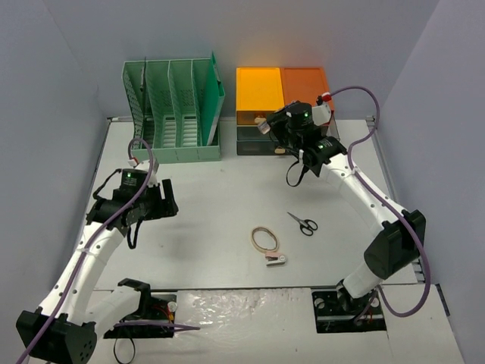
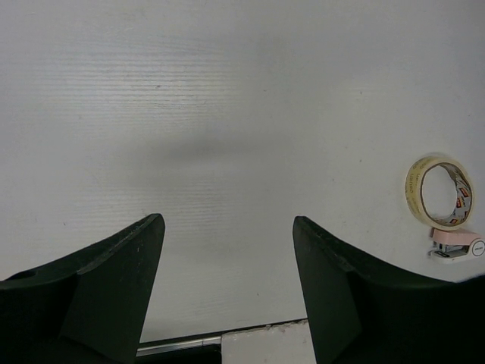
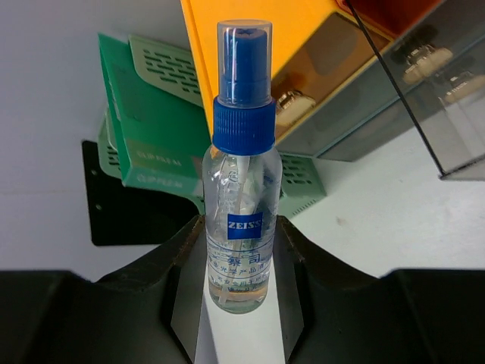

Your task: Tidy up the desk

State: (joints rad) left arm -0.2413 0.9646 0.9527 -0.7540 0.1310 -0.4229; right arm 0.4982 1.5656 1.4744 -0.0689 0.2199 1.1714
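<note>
Grey partition walls enclose the off-white surface (image 1: 212, 197), which fills the floor of the cell from the arm bases at the near edge to the two storage units at the far edge. Loose items lie right of centre on it: a roll of clear tape (image 1: 264, 239) lying flat, a small pink-and-white item (image 1: 275, 260) just beside the roll on its near side, and black-handled scissors (image 1: 303, 223) a little apart to the right. The left arm rises from its base at the near left corner, bends at the elbow and carries its wrist over the left half of the surface, well apart from the loose items. The left tool (image 2: 227, 227) is spread, with only bare surface showing between its fingers; whether it touches the surface cannot be told. The right arm runs from its base at the near right, folds at a dark elbow by the right edge, then reaches diagonally to the far centre. The right tool (image 3: 241, 227) pinches the lower body of a clear spray bottle (image 3: 242, 189) with a blue cap, the nozzle end pointing away from the wrist. This tool sits directly in front of the orange-and-grey drawer unit (image 1: 280, 91). A mint-green file rack (image 1: 174, 114) stands to the left of that unit.
</note>
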